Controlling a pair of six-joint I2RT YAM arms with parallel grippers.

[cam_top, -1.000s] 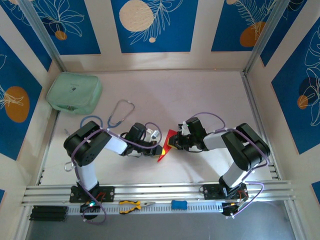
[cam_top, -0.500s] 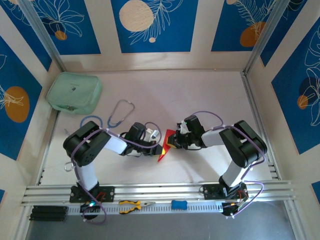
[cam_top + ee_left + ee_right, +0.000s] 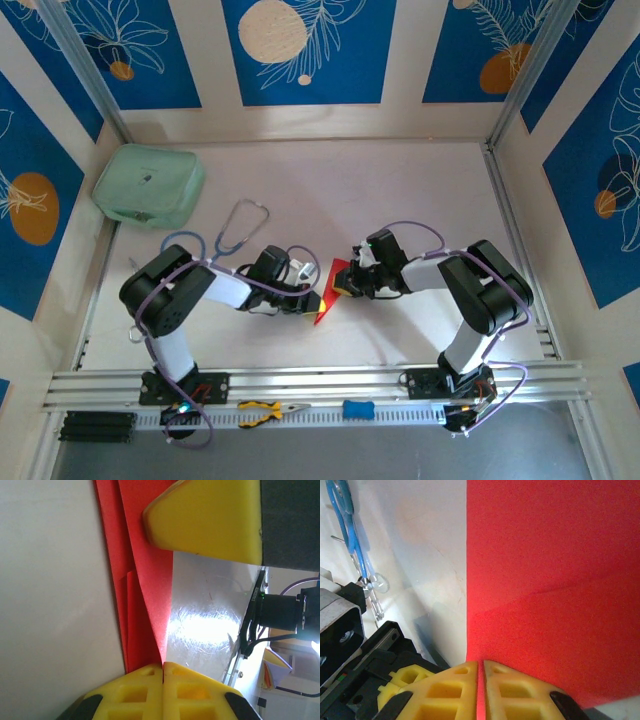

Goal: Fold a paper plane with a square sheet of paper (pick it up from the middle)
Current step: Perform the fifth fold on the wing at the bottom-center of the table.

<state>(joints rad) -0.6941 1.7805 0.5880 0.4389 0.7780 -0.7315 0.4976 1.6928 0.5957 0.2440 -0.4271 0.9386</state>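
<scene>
Red paper (image 3: 328, 294), already creased into a narrow pointed shape, sits near the middle of the tabletop (image 3: 400, 190), a little toward its near edge, caught between the two hands. Its long axis runs from far to near on a slight slant, with the sharp tip aimed at the near edge. The left hand (image 3: 316, 297) reaches in from the left side and is closed on the paper. In its wrist view the pads (image 3: 140, 692) meet, with a red edge running into the seam between them. The right hand (image 3: 347, 285) comes from the right side, jaws narrowed to a slit, pinching the opposite flap. The hands face each other across the crease, the left a little nearer the near edge. I judge the next fold depends on one hand swinging its side over that far-to-near axis while the other pins the paper.
</scene>
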